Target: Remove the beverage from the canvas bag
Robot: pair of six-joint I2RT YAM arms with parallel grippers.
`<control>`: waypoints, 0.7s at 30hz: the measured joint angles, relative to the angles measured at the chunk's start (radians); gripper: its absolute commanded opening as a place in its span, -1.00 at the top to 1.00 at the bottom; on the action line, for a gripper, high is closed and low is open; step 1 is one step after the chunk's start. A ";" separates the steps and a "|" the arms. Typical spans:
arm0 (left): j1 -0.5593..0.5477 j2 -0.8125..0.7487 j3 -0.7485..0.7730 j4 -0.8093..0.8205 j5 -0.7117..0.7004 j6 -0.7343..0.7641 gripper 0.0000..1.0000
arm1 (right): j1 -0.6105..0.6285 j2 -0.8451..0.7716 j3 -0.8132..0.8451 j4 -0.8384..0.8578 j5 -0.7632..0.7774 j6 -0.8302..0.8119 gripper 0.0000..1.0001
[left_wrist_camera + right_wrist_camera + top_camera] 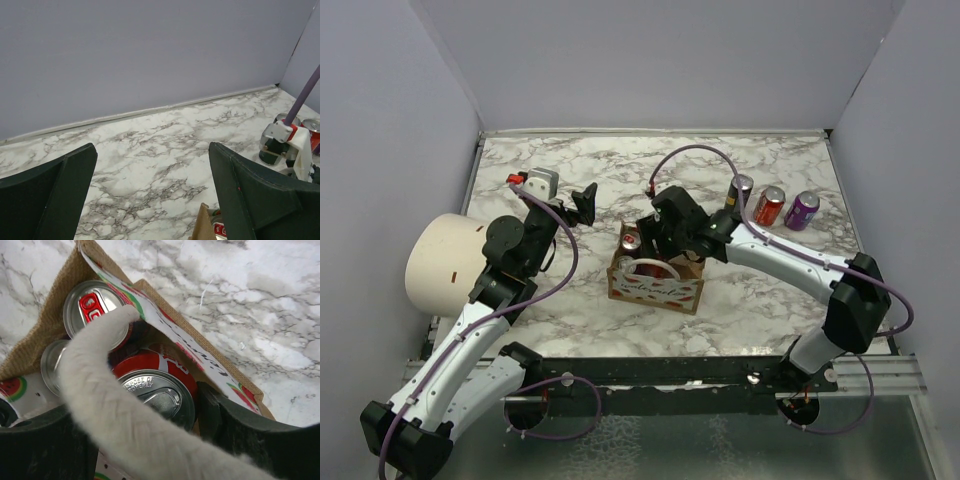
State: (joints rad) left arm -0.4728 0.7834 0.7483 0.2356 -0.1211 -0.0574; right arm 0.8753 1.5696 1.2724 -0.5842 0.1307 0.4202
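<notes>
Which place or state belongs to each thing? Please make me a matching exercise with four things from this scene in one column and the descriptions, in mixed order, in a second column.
Things:
1. canvas bag
2. purple can
3. cream cylinder
4. left tool

Descriptions:
A. at the far left side
B. open, holding nothing
C. in the centre of the marble table
D. standing upright at the far right side

Pairs: 1-C, 2-D, 3-A, 4-B
</notes>
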 measured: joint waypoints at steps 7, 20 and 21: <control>0.000 0.005 0.000 0.000 0.000 0.000 -0.94 | 0.002 0.072 0.030 -0.075 -0.127 -0.053 0.96; 0.001 0.040 -0.013 0.014 0.056 -0.027 -0.96 | -0.001 -0.044 -0.033 -0.037 -0.360 -0.288 0.96; 0.001 0.043 -0.018 0.020 0.075 -0.032 -0.96 | -0.002 -0.053 -0.035 -0.034 -0.384 -0.309 0.96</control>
State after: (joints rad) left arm -0.4721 0.8265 0.7300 0.2558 -0.0463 -0.0891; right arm 0.8730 1.5169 1.2369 -0.6178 -0.2535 0.1116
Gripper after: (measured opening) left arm 0.973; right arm 0.656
